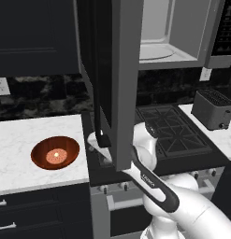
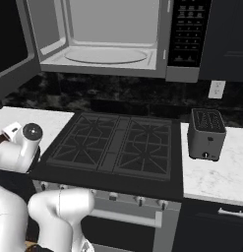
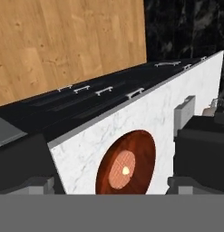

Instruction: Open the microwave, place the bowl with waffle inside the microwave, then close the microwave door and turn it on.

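Note:
The microwave (image 2: 113,34) hangs above the stove with its light grey interior and round turntable (image 2: 106,55) exposed. The microwave door (image 1: 118,70) stands swung out towards the base, its black handle bar (image 1: 96,79) on the left face. On the marble counter to the left sits the reddish-brown bowl (image 1: 55,152), with the waffle (image 1: 55,156) in its middle. My gripper (image 1: 95,142) hangs low beside the door's bottom corner, right of the bowl. In the hand view the gripper (image 3: 113,174) is open with nothing in it, and the bowl (image 3: 131,152) with the waffle (image 3: 121,166) lies beyond the fingertips (image 3: 202,152).
A gas stove (image 2: 115,142) lies under the microwave. A grey slotted toaster (image 2: 206,133) stands on the right counter. The black button panel (image 2: 189,32) is on the microwave's right. Dark drawers (image 1: 23,214) run below the left counter. The open door blocks the space over the stove's left side.

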